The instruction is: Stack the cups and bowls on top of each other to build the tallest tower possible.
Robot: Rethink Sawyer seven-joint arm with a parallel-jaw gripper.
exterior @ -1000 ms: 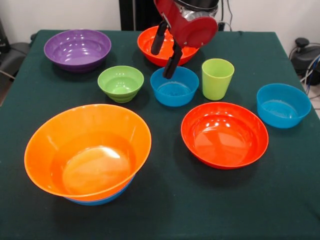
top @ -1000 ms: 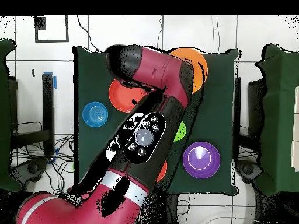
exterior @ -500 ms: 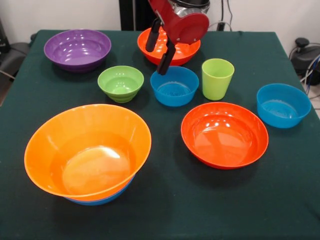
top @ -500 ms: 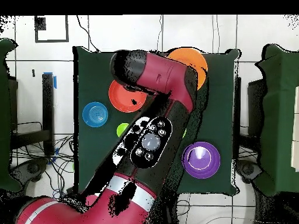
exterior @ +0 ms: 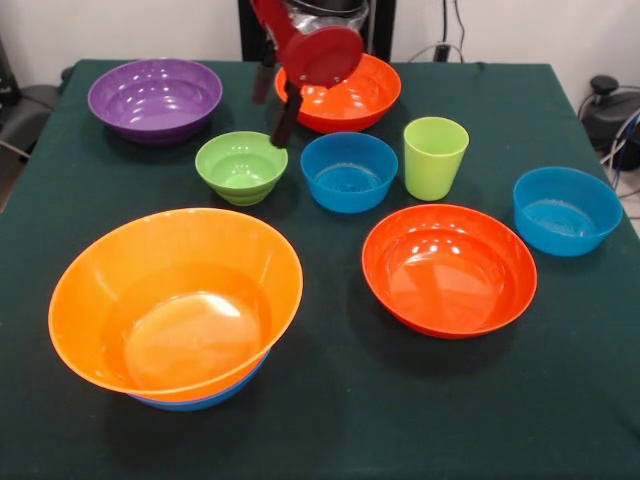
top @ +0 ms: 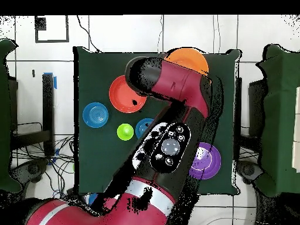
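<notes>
The table (exterior: 330, 420), under a dark green cloth, carried the whole set. Nearest the front camera sat the big orange bowl (exterior: 175, 300), nested in a blue one whose rim (exterior: 200, 402) peeped out below: the only start of a tower. The red-orange bowl (exterior: 449, 268) lay to its right in the front view, the purple bowl (exterior: 155, 97) at the far left corner, a second red-orange bowl (exterior: 345, 95) at the far middle. Smaller came the two loose blue bowls, one central (exterior: 349, 170) and one at the right (exterior: 566, 208), then the little green bowl (exterior: 241, 165), then the cup (exterior: 435, 156), upright just beside the central blue bowl.

Over the last second the gripper (exterior: 275, 97) had swung from above the central blue bowl, across the far red-orange bowl's rim, to hang high between the green bowl and the big orange one. Its fingers stood apart and carried nothing. No bowl or cup had shifted. My reading is that it passed over the blue bowl and was still on the move, so stacking had barely begun.

The overhead view showed the arm (top: 170, 146) sweeping toward the purple bowl (top: 206, 163) and now half covering it, while uncovering the cup (top: 125, 132) and part of the central blue bowl (top: 142, 127). It hid the gripper and the green bowl entirely; only the front view showed those.
</notes>
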